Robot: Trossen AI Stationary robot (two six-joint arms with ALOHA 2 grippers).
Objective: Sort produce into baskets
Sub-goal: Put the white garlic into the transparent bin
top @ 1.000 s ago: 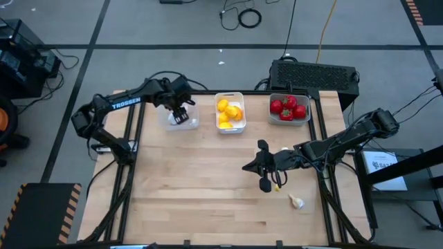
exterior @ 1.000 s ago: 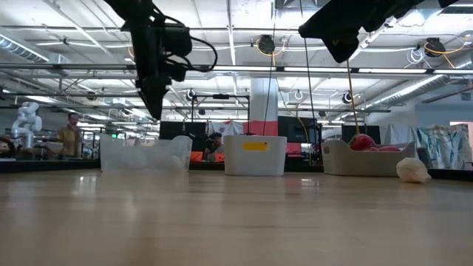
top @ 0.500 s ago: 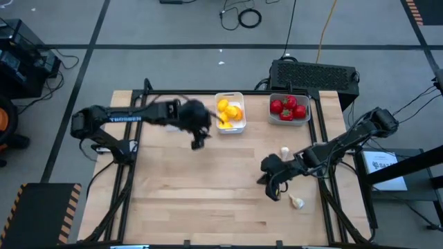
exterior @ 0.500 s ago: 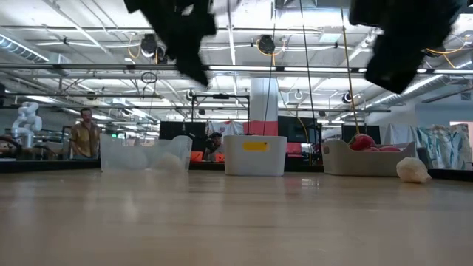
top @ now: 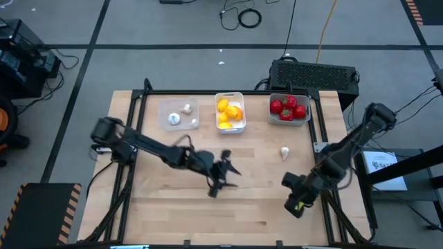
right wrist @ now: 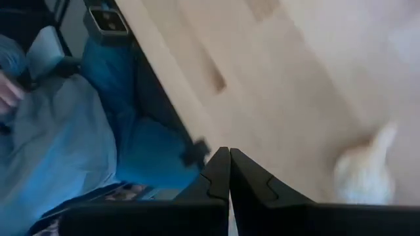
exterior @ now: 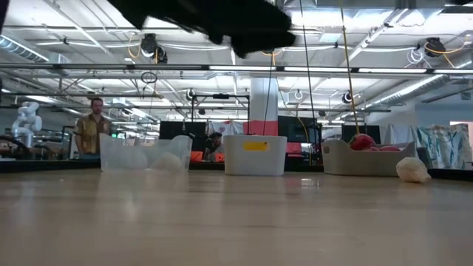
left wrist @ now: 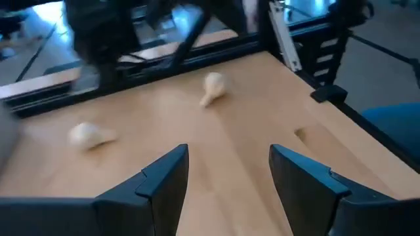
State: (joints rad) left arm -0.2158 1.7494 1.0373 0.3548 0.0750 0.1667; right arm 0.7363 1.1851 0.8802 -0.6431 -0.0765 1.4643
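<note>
Three baskets stand along the far edge: a clear one (top: 178,114) with three garlic bulbs, a white one (top: 230,113) with lemons, a pale grey one (top: 288,109) with tomatoes. Two garlic bulbs lie loose on the wood right of centre. My left gripper (top: 228,176) hovers open over the table's middle, pointing toward the right edge, with two garlic bulbs (left wrist: 212,86) (left wrist: 92,134) ahead of it. My right gripper (top: 296,206) is shut and empty over the near right corner, beside a garlic bulb (right wrist: 363,176).
A black box (top: 315,75) stands behind the table's far right corner. The table's right edge (right wrist: 172,85) runs close beside my right gripper. Bare wood (top: 173,200) spreads over the near left. A person (exterior: 92,134) stands in the room beyond the table.
My left gripper has swung from above the clear basket toward the table's middle and near side, tipping from pointing down to almost level, staying open. My right gripper has drawn back toward the near right corner and rolled, staying shut.
</note>
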